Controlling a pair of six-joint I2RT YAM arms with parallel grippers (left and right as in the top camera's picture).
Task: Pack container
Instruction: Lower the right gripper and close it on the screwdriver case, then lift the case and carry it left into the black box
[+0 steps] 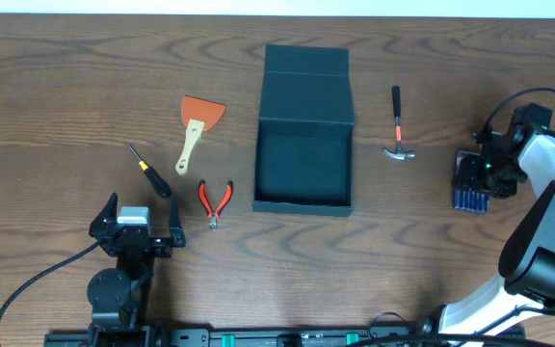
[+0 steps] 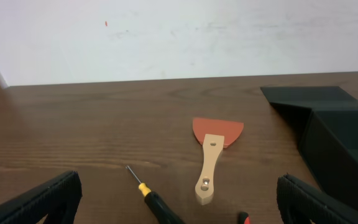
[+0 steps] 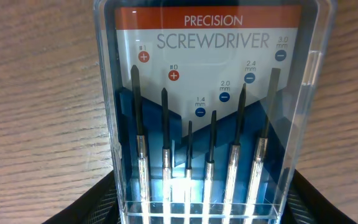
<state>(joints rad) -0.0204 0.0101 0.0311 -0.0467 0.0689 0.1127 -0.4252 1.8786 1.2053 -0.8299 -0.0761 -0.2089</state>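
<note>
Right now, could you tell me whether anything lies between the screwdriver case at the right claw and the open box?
Yes, the hammer lies flat between the screwdriver case and the container; nothing else does.

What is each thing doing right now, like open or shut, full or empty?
Dark teal-green cardboard box: lid open, empty inside.
Clear plastic precision screwdriver case: lying flat, six screwdrivers inside.
Left claw: open, holding nothing.
Right claw: a finger on each side of the case; squeezing or not, cannot tell.
Red-handled pliers: lying flat, handles a bit apart.
</note>
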